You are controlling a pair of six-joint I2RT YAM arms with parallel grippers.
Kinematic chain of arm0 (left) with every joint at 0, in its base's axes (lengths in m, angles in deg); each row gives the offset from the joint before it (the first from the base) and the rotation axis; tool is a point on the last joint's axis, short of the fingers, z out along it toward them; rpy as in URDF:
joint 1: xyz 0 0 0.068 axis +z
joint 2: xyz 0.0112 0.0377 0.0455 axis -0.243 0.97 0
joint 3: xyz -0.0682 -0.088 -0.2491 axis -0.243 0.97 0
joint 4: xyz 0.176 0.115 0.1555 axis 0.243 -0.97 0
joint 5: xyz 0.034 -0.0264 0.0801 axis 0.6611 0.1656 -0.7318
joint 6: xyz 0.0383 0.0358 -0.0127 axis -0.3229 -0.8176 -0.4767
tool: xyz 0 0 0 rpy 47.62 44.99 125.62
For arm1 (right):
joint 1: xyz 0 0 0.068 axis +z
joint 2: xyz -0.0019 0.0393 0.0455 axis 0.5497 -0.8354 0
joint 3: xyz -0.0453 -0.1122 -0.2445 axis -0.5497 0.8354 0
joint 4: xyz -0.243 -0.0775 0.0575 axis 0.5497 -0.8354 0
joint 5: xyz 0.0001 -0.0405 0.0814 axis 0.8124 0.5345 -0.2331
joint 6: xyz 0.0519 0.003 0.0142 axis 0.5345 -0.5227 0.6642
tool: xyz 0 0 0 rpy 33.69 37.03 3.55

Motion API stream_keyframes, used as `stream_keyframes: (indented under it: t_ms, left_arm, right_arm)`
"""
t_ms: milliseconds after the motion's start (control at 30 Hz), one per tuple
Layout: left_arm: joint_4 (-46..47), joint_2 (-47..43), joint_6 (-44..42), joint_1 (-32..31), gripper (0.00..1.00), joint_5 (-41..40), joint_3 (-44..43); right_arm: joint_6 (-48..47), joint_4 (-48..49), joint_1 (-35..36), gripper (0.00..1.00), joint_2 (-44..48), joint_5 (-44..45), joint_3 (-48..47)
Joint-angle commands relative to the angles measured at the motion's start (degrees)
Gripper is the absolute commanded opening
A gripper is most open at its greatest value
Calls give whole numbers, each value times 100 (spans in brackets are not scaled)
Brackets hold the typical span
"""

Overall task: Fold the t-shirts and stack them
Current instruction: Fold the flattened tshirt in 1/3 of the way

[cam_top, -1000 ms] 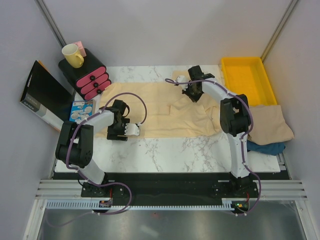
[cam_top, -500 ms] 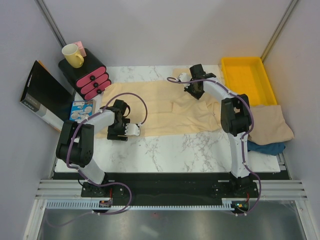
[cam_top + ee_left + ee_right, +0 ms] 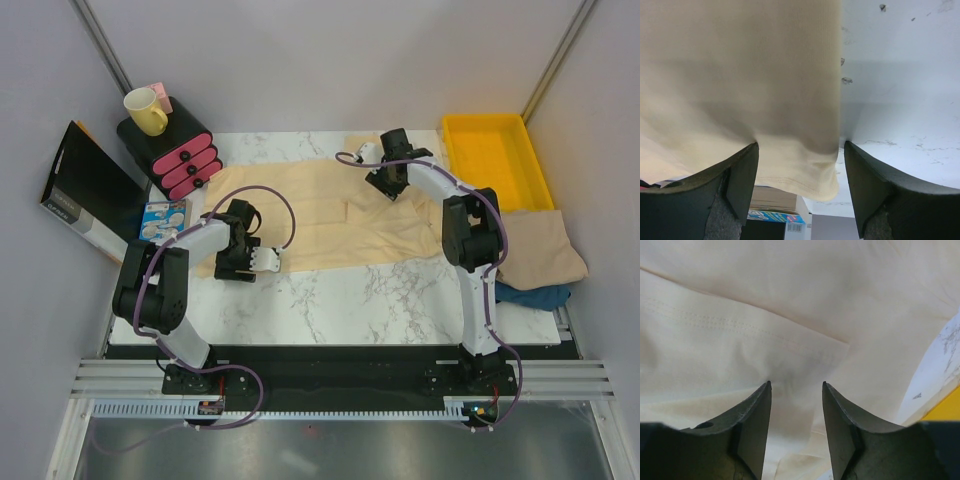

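A pale cream t-shirt (image 3: 320, 222) lies spread across the marble table, mostly flat. My right gripper (image 3: 384, 184) hovers at its far right part, jaws open, with only flat fabric (image 3: 790, 300) below its tips (image 3: 796, 383). My left gripper (image 3: 264, 260) is low at the shirt's near left corner. Its jaws (image 3: 801, 145) stand wide open, and the hemmed corner of the shirt (image 3: 800, 175) lies loose between the fingers. A second, tan t-shirt (image 3: 540, 250) sits folded at the table's right edge.
A yellow tray (image 3: 495, 160) stands at the back right. Blue cloth (image 3: 535, 296) pokes out under the folded tan shirt. A pink drawer unit (image 3: 180, 155) with a yellow mug (image 3: 146, 110) is at the back left, next to a black box (image 3: 85, 195).
The right gripper has opened and let go of the shirt after drawing it toward the far edge. The bunched right part now lies flatter. The left arm has not moved.
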Motion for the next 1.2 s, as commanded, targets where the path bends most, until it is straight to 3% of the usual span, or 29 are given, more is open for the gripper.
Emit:
stream_keyframes:
  t_ms: [0, 133, 400, 833, 1167]
  left_arm:
    - [561, 454, 181, 18, 76, 433, 348]
    - [553, 445, 198, -26, 76, 433, 313]
    - [509, 401, 234, -44, 76, 407, 322]
    - [421, 366, 304, -61, 76, 380, 296]
    - [368, 375, 321, -88, 76, 371, 269]
  right_arm:
    - [353, -75, -25, 50, 431, -697, -189]
    - [583, -374, 10, 44, 132, -1234, -785]
    - [618, -691, 133, 42, -149, -2270, -822]
    - [777, -577, 396, 40, -677, -2087, -1060]
    - [733, -402, 485, 10, -598, -1701, -946]
